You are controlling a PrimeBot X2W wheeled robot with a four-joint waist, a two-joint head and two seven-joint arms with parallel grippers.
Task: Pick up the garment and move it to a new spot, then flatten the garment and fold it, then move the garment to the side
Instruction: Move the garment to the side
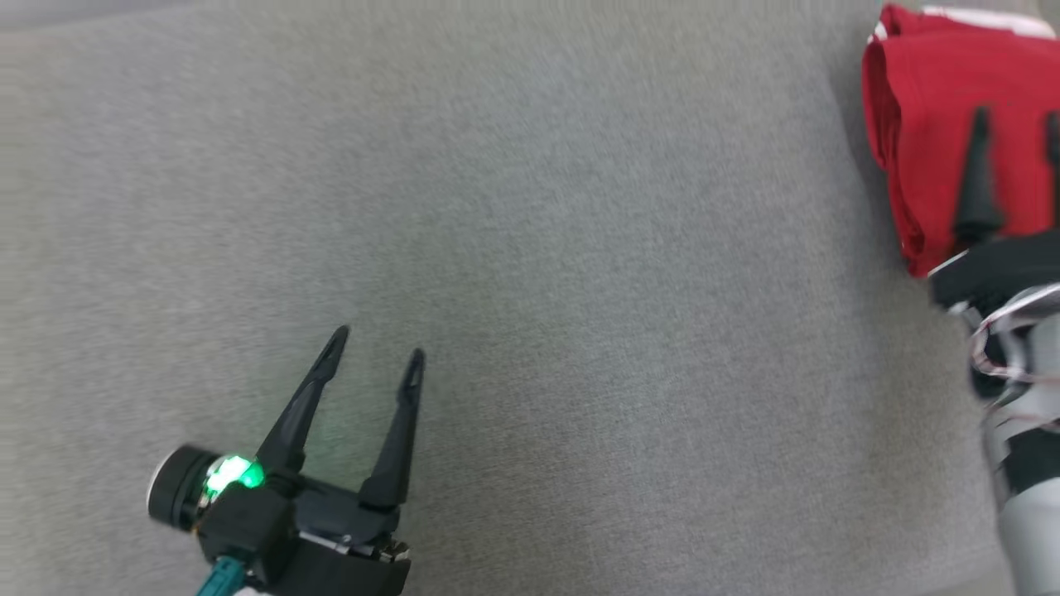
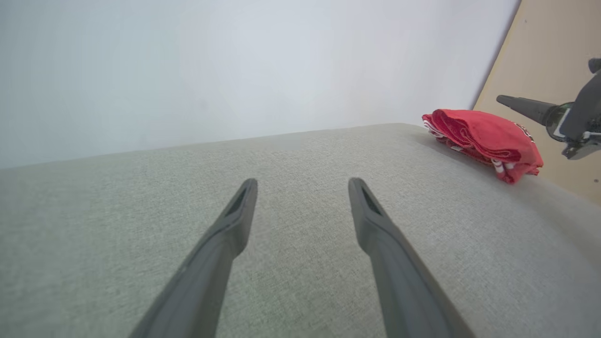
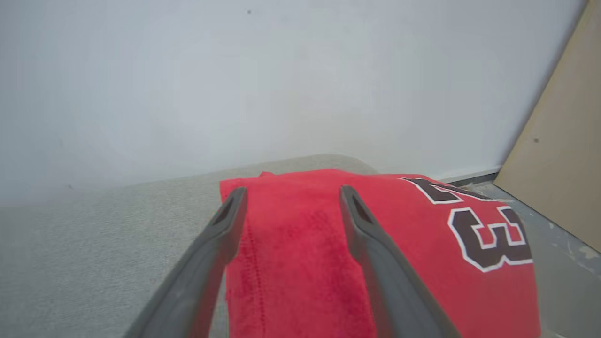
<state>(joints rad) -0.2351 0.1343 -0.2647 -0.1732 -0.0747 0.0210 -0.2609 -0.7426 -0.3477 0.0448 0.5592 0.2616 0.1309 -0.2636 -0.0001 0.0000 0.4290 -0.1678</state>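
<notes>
The garment (image 1: 936,124) is a red jersey with dark, white-edged numerals, lying folded at the far right corner of the grey cushion (image 1: 530,273). My right gripper (image 1: 1017,124) hovers over it, open, fingers spread and holding nothing. From the right wrist view the garment (image 3: 422,244) lies below that gripper (image 3: 291,192), apart from the fingers. My left gripper (image 1: 377,343) stands open over bare cushion at the lower left, far from the garment (image 2: 483,141). In the left wrist view that gripper (image 2: 303,183) points across the cushion, and the right gripper's finger (image 2: 526,107) shows above the garment.
A white wall (image 2: 235,65) rises behind the cushion. A tan board (image 3: 558,159) leans at the right, with grey floor (image 3: 568,263) beyond the cushion's right edge. The garment sits close to that edge.
</notes>
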